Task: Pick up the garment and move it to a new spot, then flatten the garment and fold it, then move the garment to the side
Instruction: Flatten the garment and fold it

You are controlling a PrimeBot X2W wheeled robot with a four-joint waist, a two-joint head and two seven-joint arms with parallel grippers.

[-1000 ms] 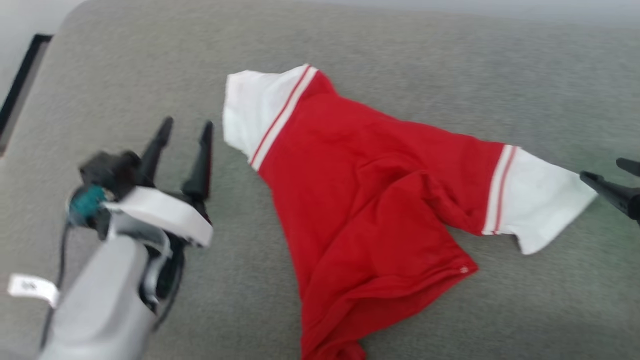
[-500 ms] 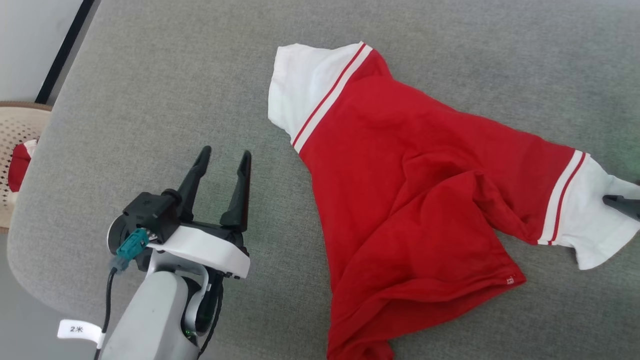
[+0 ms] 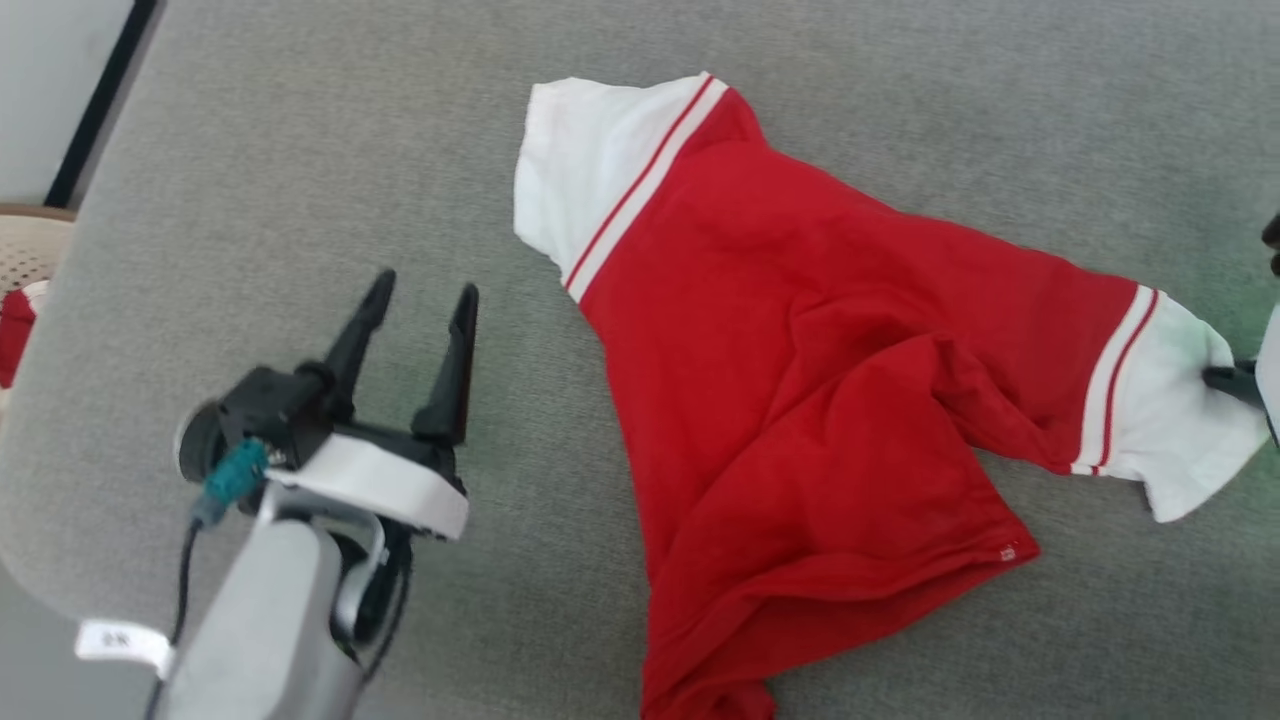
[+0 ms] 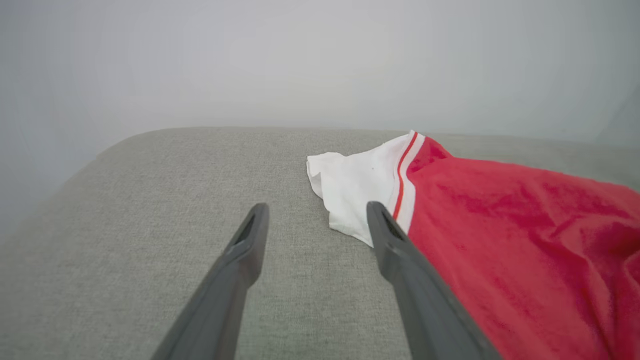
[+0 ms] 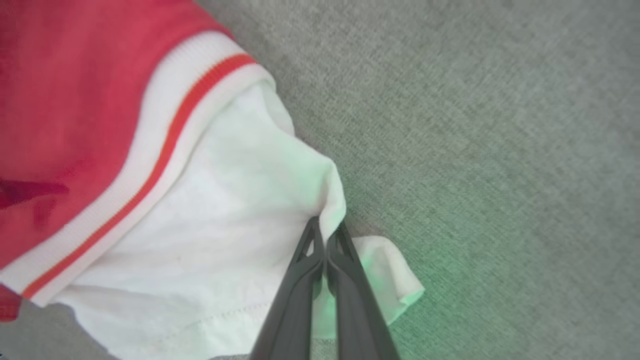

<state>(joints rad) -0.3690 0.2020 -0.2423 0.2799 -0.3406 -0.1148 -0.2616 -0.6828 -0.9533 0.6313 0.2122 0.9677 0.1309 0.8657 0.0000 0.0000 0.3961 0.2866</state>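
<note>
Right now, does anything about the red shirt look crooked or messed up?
The garment lies askew and rumpled: its red body is folded over itself in the middle. The right pincer is shut on the edge of one white sleeve.

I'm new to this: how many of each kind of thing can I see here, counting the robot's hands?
Garment, red with white sleeves: 1
Grippers: 2 (left gripper open, right gripper pinching a white sleeve)
Grey padded surface: 1
Beige basket at the edge: 1
Total: 5
</note>
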